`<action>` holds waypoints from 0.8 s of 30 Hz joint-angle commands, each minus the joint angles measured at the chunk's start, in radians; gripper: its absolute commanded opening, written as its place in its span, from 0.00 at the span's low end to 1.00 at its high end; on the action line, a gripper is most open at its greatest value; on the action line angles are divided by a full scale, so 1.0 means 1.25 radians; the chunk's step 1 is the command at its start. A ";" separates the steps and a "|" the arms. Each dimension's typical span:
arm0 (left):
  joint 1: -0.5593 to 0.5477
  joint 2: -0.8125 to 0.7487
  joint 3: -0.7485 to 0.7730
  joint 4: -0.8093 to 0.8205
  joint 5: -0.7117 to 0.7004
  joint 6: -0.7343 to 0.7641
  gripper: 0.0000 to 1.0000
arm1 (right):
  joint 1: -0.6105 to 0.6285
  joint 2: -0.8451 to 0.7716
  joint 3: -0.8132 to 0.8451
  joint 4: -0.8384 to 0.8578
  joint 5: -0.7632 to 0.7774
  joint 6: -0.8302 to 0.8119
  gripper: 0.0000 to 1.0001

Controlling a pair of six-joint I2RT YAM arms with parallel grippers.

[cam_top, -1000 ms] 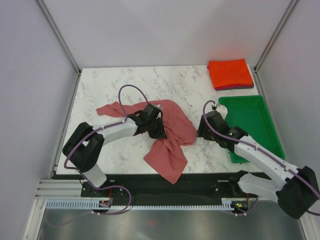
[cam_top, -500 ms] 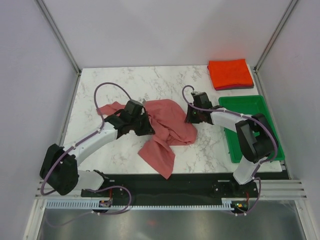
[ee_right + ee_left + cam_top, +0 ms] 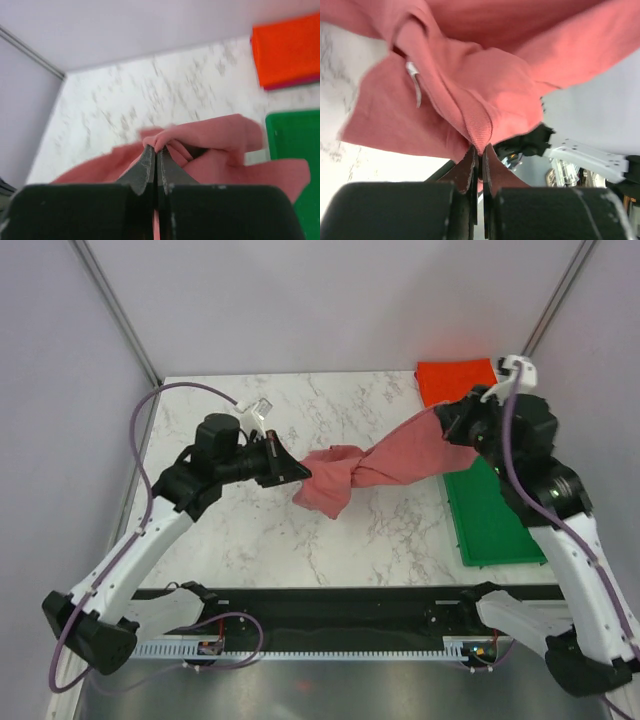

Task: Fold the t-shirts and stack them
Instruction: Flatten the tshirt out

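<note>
A dusty rose-red t-shirt (image 3: pixel 385 462) hangs twisted in the air above the marble table, stretched between both arms. My left gripper (image 3: pixel 303 473) is shut on its left end, the fabric (image 3: pixel 485 95) pinched at a ribbed edge between the tips (image 3: pixel 480 148). Raised near the tray, my right gripper (image 3: pixel 446 430) is shut on the right end, a bunched fold (image 3: pixel 200 137) caught at its tips (image 3: pixel 156 148). A folded bright orange-red t-shirt (image 3: pixel 458 383) lies at the far right corner on a dark maroon one whose edge (image 3: pixel 295 83) shows under it.
A green plastic tray (image 3: pixel 492 510) sits along the table's right edge, partly under the right arm. The marble table (image 3: pixel 230 530) shows bare below the hanging shirt. Grey walls and metal frame posts enclose the table.
Both grippers have shut on the rose-red shirt and lifted it off the table. The left arm swung left and up, the right arm rose to the right, stretching the shirt between them.
</note>
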 commanded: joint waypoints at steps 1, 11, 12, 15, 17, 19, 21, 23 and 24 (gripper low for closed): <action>0.043 -0.044 0.052 -0.010 0.081 0.004 0.02 | -0.002 -0.031 0.053 -0.067 0.047 0.009 0.00; 0.304 0.197 -0.009 -0.028 0.039 0.122 0.12 | -0.002 0.220 -0.097 0.224 -0.124 -0.061 0.04; 0.330 0.263 -0.009 -0.014 0.056 0.132 0.16 | -0.002 0.249 -0.104 0.258 -0.139 -0.061 0.05; 0.386 0.366 0.009 0.001 0.109 0.144 0.35 | -0.002 0.395 -0.087 0.350 -0.191 -0.060 0.06; 0.398 0.399 0.025 -0.002 0.057 0.174 0.49 | -0.002 0.521 -0.028 0.372 -0.216 -0.064 0.06; 0.393 0.345 0.032 -0.018 -0.030 0.217 0.57 | -0.003 0.629 0.022 0.375 -0.247 -0.066 0.08; 0.347 0.286 0.011 -0.024 -0.143 0.255 0.68 | -0.002 0.686 0.086 0.376 -0.255 -0.066 0.08; 0.296 0.213 -0.011 -0.044 -0.221 0.282 0.69 | -0.003 0.744 0.139 0.372 -0.250 -0.067 0.14; 0.251 0.198 -0.041 -0.045 -0.253 0.292 0.65 | -0.002 0.758 0.156 0.366 -0.237 -0.066 0.18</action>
